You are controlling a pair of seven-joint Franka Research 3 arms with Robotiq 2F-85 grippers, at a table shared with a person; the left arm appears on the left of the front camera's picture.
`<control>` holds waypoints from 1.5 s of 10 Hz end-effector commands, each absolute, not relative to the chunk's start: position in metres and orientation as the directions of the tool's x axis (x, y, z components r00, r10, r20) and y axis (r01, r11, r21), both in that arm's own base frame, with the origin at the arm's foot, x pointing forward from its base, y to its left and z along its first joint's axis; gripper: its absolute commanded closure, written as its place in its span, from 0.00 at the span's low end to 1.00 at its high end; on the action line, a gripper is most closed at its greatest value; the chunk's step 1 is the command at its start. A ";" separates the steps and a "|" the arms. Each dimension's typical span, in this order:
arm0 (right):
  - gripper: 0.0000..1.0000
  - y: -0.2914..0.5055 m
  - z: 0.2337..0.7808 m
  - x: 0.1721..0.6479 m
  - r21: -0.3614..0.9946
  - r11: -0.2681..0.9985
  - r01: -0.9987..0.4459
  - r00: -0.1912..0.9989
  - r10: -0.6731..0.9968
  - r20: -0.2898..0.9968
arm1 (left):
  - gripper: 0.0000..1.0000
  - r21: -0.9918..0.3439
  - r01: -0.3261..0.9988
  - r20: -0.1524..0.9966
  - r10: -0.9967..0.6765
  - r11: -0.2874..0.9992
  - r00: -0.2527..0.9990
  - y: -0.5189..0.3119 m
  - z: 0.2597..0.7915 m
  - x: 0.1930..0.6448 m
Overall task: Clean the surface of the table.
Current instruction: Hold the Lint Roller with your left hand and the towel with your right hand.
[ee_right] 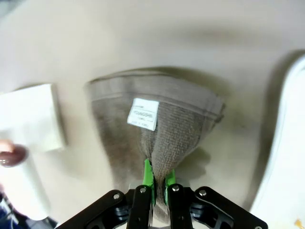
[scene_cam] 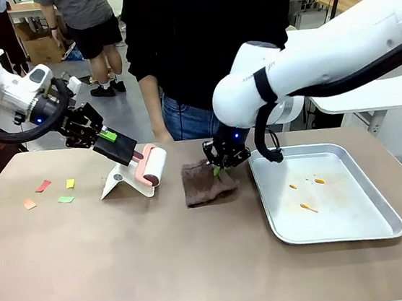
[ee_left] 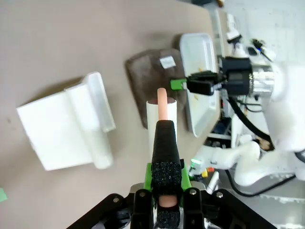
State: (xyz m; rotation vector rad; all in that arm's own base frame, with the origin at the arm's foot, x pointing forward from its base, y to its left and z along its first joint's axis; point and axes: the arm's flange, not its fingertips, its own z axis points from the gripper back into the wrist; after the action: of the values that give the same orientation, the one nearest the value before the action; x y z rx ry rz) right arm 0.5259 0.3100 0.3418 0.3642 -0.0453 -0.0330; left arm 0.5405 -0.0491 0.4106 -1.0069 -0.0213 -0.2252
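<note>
**Left jaws:** closed on the black foam handle of a lint roller (scene_cam: 150, 166). The tool slopes down to the right. Its white roll sits by the right end of a white stand (scene_cam: 120, 182). Whether roll and stand touch cannot be told. In the left wrist view the roll overlaps the lower part of a brown cloth (scene_cam: 206, 185), with the stand off to the left.

**Right jaws:** closed on a raised fold of the brown cloth, with the green pads (ee_right: 148, 178) pinching it from both sides. The cloth spreads flat away from the grip, and a white label (ee_right: 144, 114) faces up. The jaws point down at the counter, cloth between them and the surface.

**Counter (scene_cam: 200, 267):** the beige-brown top runs the full width of the front view and lies beneath both arms. The left jaws are raised above its left-centre. The right jaws are low at its centre, just left of a metal tray (scene_cam: 341, 235).

**Other items on the counter:**
- Four coloured paper scraps (scene_cam: 43, 186) lie at the far left, well apart from both jaws.
- The tray holds a few orange crumbs (scene_cam: 319, 180).

**Person:** a person in a dark top stands at the far edge, behind the cloth.
</note>
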 end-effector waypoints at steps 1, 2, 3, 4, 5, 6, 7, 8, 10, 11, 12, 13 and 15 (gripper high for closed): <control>1.00 0.273 0.348 0.491 0.648 0.754 -0.114 0.989 0.146 0.004 | 1.00 -0.896 0.221 0.118 -0.273 0.386 0.955 -0.027 0.418 0.522; 1.00 0.263 0.350 0.483 0.736 0.670 -0.100 0.990 0.141 0.006 | 1.00 -0.921 0.216 0.115 -0.303 0.324 0.946 -0.013 0.422 0.515; 1.00 0.249 0.353 0.471 0.844 0.527 -0.100 0.982 0.191 -0.003 | 1.00 -0.936 0.211 0.116 -0.320 0.283 0.940 0.004 0.426 0.503; 1.00 0.233 0.358 0.454 0.920 0.389 -0.052 0.976 0.214 -0.035 | 1.00 -0.950 0.181 0.102 -0.296 0.254 0.950 0.028 0.430 0.490; 1.00 0.207 0.364 0.430 0.956 0.292 -0.031 0.983 0.184 -0.024 | 1.00 -0.968 0.129 0.085 -0.199 0.214 0.976 0.059 0.433 0.477; 1.00 0.183 0.368 0.405 0.974 0.225 0.006 0.990 0.138 -0.038 | 1.00 -0.983 0.087 0.070 -0.108 0.160 0.992 0.089 0.433 0.467; 1.00 0.158 0.368 0.382 0.986 0.166 0.029 0.996 0.074 -0.042 | 1.00 -0.994 0.048 0.040 -0.076 0.098 0.996 0.118 0.431 0.457; 1.00 0.124 0.363 0.366 0.991 0.120 0.063 0.998 -0.001 -0.063 | 1.00 -0.998 0.036 0.032 -0.073 0.053 0.997 0.151 0.427 0.451; 1.00 0.035 0.358 0.341 0.996 -0.014 0.091 0.974 -0.206 -0.092 | 1.00 -0.999 0.011 0.012 -0.023 -0.035 1.000 0.224 0.412 0.453; 1.00 0.000 0.362 0.330 0.996 -0.031 0.082 0.958 -0.274 -0.088 | 1.00 -0.999 0.006 0.007 -0.037 -0.044 0.999 0.253 0.400 0.455; 1.00 -0.034 0.364 0.320 0.996 -0.065 0.064 0.936 -0.343 -0.082 | 1.00 -0.999 0.036 0.036 -0.062 -0.002 0.997 0.282 0.385 0.455; 1.00 -0.062 0.365 0.311 0.999 -0.052 0.013 0.921 -0.387 -0.033 | 1.00 -0.999 0.031 0.031 -0.049 -0.010 0.998 0.310 0.369 0.454; 1.00 -0.105 0.362 0.301 0.999 0.043 0.016 0.893 -0.450 0.005 | 1.00 -0.997 0.050 0.048 0.040 -0.063 0.998 0.354 0.344 0.437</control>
State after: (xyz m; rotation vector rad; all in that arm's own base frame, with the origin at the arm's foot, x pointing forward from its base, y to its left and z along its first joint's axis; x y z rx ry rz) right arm 0.3365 -0.1218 0.3631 1.5343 -0.3308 -0.4137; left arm 0.4446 0.3139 0.3320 -1.5877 -0.0462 0.0241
